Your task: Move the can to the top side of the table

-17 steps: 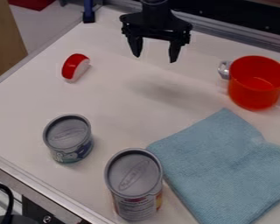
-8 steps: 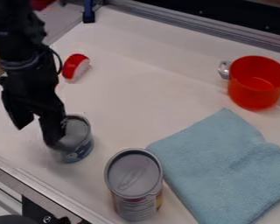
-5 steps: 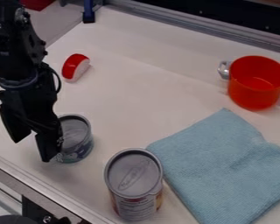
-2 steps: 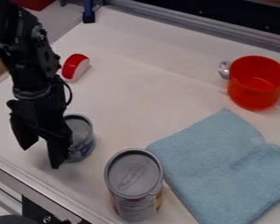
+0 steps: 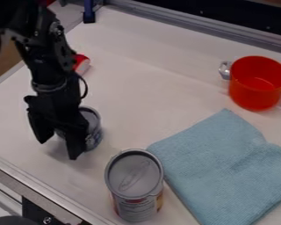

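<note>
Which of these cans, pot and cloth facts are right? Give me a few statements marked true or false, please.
1. The taller can stands upright beside the blue cloth. True.
2. The red pot stands on the blue cloth. False: it stands on the table, apart from the cloth.
3. The gripper is down by the shorter can. True.
4. The blue cloth covers the taller can. False: the can's lid is uncovered.
</note>
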Motion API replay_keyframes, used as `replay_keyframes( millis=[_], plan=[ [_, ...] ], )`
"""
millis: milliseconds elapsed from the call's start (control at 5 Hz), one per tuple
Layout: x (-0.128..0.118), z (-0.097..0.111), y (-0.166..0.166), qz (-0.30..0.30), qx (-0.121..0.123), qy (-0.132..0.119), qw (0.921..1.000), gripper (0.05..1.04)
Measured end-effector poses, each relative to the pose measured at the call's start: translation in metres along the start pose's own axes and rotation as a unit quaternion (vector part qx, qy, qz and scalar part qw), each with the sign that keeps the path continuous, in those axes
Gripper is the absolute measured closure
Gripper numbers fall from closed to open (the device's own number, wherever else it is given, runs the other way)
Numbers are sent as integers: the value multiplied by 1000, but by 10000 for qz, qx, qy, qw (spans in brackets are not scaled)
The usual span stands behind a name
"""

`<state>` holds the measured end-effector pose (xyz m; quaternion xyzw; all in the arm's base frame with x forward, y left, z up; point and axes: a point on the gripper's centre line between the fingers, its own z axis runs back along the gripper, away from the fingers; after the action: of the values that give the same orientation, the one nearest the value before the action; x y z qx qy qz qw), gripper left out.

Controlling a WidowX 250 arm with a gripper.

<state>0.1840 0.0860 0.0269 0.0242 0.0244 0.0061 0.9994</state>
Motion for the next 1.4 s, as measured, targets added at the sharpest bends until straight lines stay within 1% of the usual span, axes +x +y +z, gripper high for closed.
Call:
replay_keyframes(
  millis=[200,400,600,800,1000,1200,1400],
  plan=[
    [24,3,-4,-26,-186,-459,9988,86],
    [54,6,-10,-36,-269,-742,9969,86],
    [86,0,-18,154,-232,-828,9962,86],
    [125,1,-23,646,-154,-1069,9920,86],
    [160,2,-24,900,-191,-1349,9866,86],
    [180,2,-27,1016,-204,-1384,9849,86],
    [195,6,-31,1067,-219,-1505,9826,86]
  ],
)
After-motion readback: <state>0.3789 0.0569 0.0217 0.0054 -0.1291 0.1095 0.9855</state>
